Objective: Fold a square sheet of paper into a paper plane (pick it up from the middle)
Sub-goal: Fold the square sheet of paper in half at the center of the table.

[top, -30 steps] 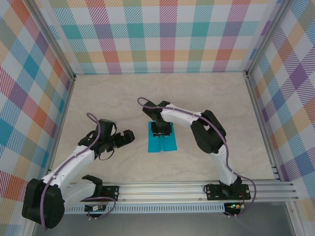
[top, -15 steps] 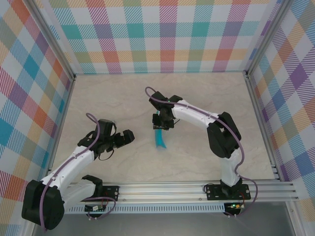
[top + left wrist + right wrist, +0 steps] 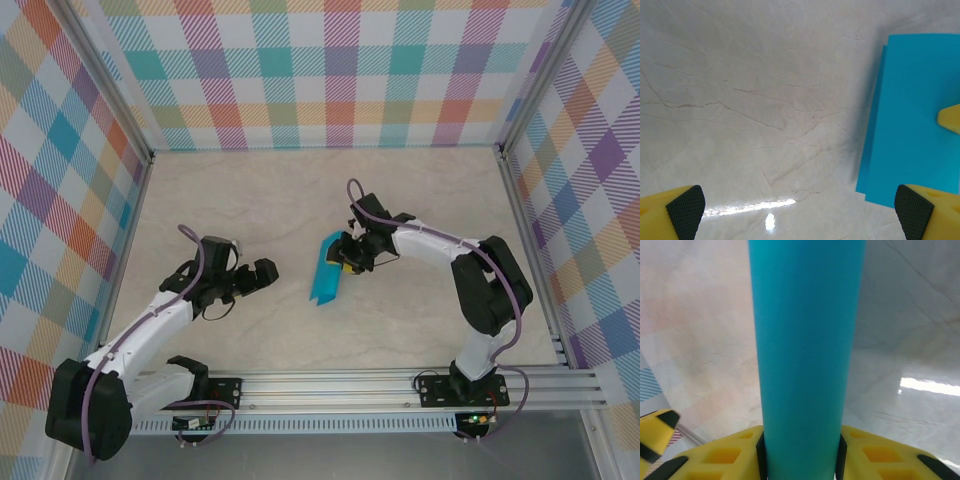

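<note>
The teal-blue square sheet of paper (image 3: 326,268) is folded into a narrow long shape and held up near the table's middle, its lower end by the surface. My right gripper (image 3: 346,258) is shut on its upper end. In the right wrist view the paper (image 3: 805,340) rises as a bent strip between the black pads (image 3: 760,455) of the right gripper (image 3: 800,462). My left gripper (image 3: 263,275) is open to the paper's left, apart from it. The left wrist view has the paper (image 3: 912,120) ahead to the right and nothing within the left gripper (image 3: 800,210).
The marble-patterned table (image 3: 250,200) is fenced by checked walls (image 3: 330,80) on three sides, with an aluminium rail (image 3: 380,385) along the near edge. A yellow finger (image 3: 951,120) of the right gripper overlaps the paper in the left wrist view.
The paper lay flat under the right gripper; it is now lifted and folded together, carried a little right as the right wrist turned. The left gripper edged slightly right.
</note>
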